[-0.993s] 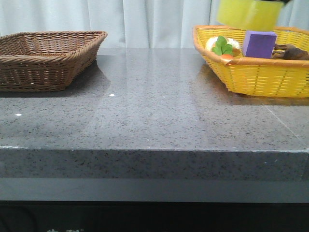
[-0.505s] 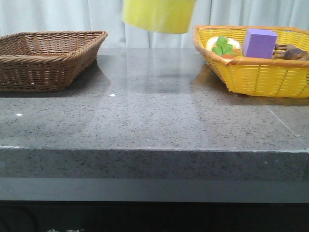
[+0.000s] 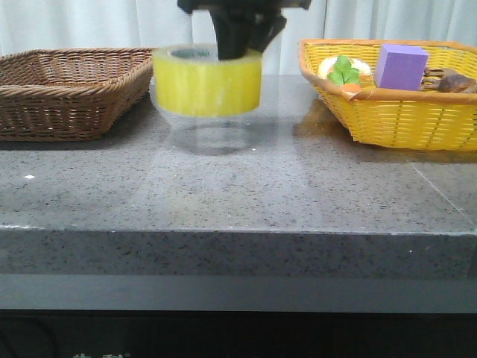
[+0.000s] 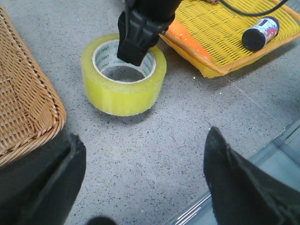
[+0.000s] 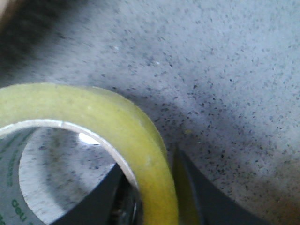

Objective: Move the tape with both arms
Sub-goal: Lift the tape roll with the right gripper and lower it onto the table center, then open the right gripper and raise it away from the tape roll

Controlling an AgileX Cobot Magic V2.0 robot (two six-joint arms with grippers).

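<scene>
The tape (image 3: 207, 82) is a wide yellow roll with a pale core, low over the grey table between the two baskets; I cannot tell if it touches the surface. My right gripper (image 3: 238, 33) comes down from above and is shut on the roll's wall, one finger inside the core and one outside. The right wrist view shows the tape wall (image 5: 140, 140) pinched in the right gripper (image 5: 154, 197). In the left wrist view the tape (image 4: 123, 75) and the right gripper (image 4: 138, 35) lie ahead of my left gripper (image 4: 143, 140), which is open, empty and apart from the roll.
A brown wicker basket (image 3: 71, 89) stands at the left. A yellow basket (image 3: 395, 112) at the right holds a purple block (image 3: 400, 66), a green leafy item (image 3: 343, 72) and a black cylinder (image 4: 260, 33). The table's front edge (image 4: 276, 140) is near the left gripper.
The right gripper has carried the tape from above the yellow basket leftward and down to just over the middle of the table.
</scene>
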